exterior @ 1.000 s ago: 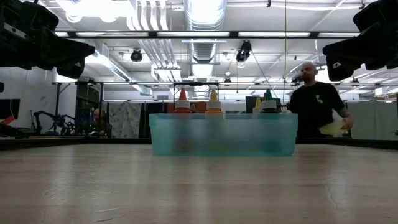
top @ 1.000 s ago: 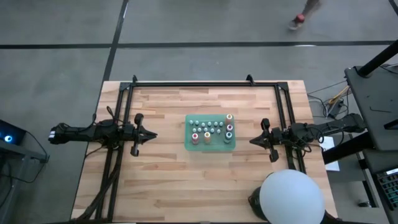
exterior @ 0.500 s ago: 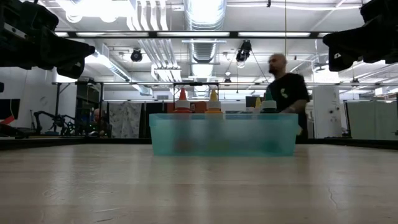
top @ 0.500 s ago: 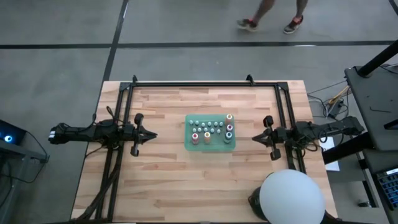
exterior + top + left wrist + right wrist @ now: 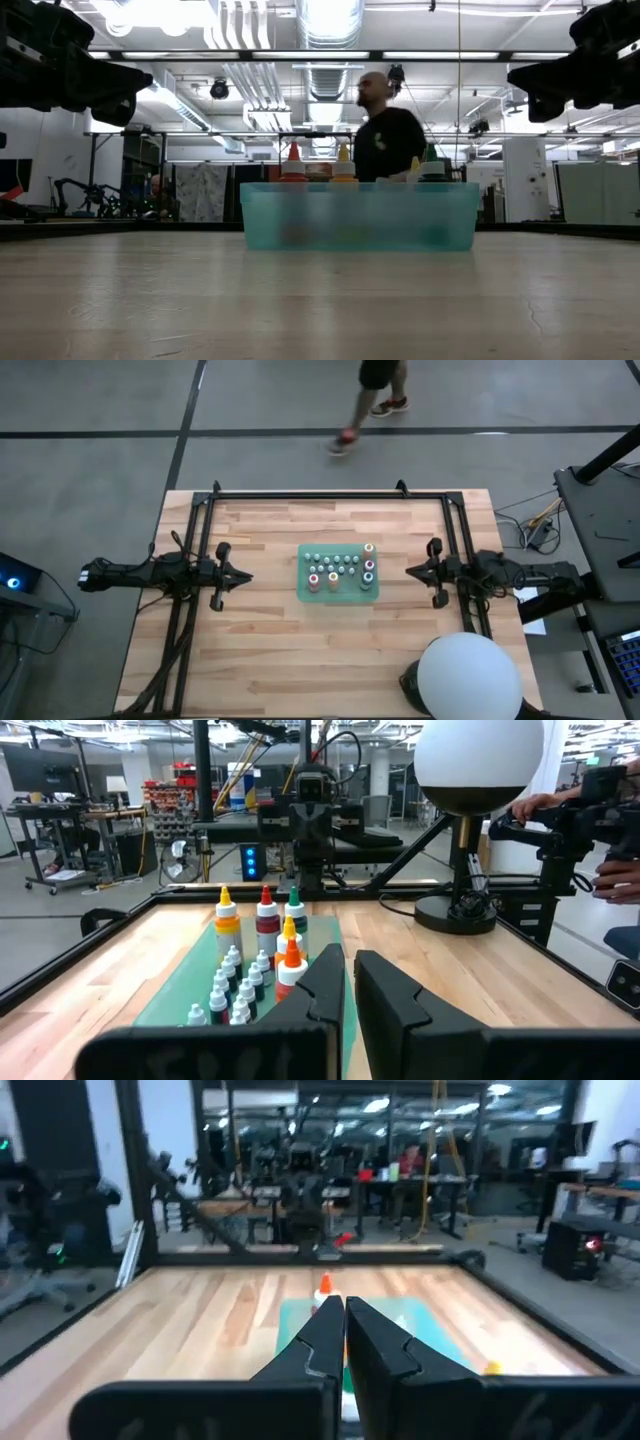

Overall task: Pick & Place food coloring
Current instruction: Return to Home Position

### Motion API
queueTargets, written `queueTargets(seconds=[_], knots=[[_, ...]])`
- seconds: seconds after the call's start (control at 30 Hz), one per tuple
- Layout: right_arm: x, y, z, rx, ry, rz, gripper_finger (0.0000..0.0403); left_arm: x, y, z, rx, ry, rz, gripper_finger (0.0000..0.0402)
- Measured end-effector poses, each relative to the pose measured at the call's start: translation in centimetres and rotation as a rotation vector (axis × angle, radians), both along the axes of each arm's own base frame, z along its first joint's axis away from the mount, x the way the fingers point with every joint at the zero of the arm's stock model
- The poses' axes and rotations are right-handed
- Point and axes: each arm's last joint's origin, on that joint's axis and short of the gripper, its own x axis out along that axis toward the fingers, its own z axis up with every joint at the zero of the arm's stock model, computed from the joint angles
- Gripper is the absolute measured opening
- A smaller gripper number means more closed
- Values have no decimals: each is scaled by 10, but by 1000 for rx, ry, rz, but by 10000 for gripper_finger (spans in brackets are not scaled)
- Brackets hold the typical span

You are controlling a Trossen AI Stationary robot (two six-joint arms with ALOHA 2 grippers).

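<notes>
Light, rigid-looking food coloring bottles [image 5: 338, 570] stood upright in a green container [image 5: 302, 592] at the centre of the surface [image 5: 270, 650], probably slippery and best pinched below the cap, while the left gripper [image 5: 240, 576] and right gripper [image 5: 412, 572] hovered well apart, jaws together, empty.

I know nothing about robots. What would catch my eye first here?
A see-through green container sits mid-table, packed with little food coloring bottles. Two dark arms flank it, the left claw and right claw pointing inward, both clear of it. Beyond the table a person is mid-stride.
</notes>
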Motion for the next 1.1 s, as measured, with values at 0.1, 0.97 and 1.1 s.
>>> queueTargets(seconds=[0.1, 0.97, 1.1], knots=[[0, 0, -1, 4, 14, 5, 9, 0, 0, 0, 0, 0, 0, 3], [1, 0, -6, 25, 59, 47, 9, 0, 0, 0, 0, -2, 0, 3], [0, 0, -6, 25, 57, 47, 9, 0, 0, 0, 0, -2, 0, 3]])
